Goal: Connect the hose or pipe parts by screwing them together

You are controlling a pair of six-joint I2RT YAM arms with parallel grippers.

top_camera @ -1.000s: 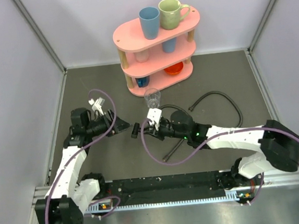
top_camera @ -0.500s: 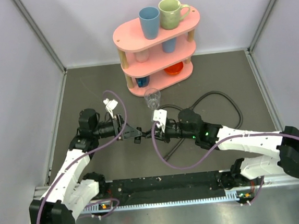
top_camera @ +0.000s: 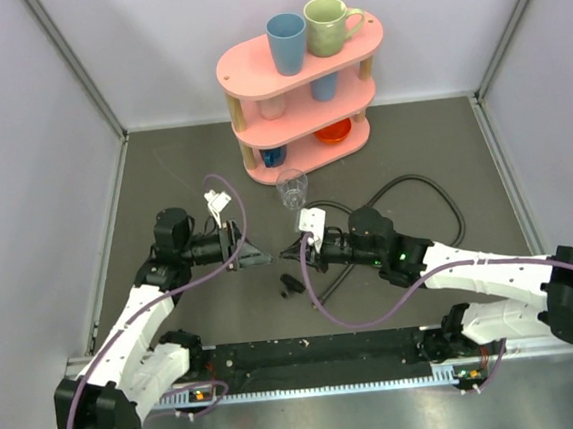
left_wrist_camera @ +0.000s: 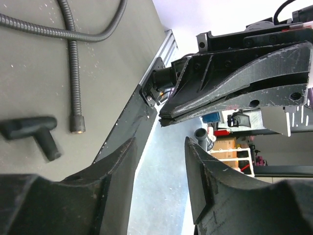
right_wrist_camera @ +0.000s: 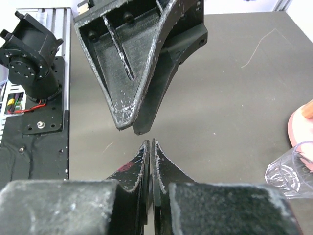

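While both hoses lie loose on the counter [top_camera: 183, 173], nothing is mated. The far hose [top_camera: 435, 186] loops right of centre, behind the right arm. The near hose [top_camera: 331, 291] runs out from under the right forearm toward the near rail, with its end fitting [left_wrist_camera: 76, 128] flat on the surface. A small black T-shaped fitting [top_camera: 291, 285] lies just beside that end without touching it, on the counter below and between the two grippers. Above it the left gripper [top_camera: 262, 261] hangs with jaws partly apart and nothing between them. Facing it tip to tip, near but apart, the right gripper [top_camera: 300, 258] has its jaws pressed together, also empty. Handling guess: the hoses look light, ribbed and floppy, so a mid-length grab lets the end droop and swing. Better to take each one right behind its end fitting, where it's stiffest and the thread can be aimed. The T-piece looks small, hard and light, likely to skid or tip when pinched, so pinch it across the stem. A clear glass [top_camera: 291, 186] stands just behind the grippers, in front of the pink shelf [top_camera: 254, 77]. It's fragile, so keep arms and hose tails off it.
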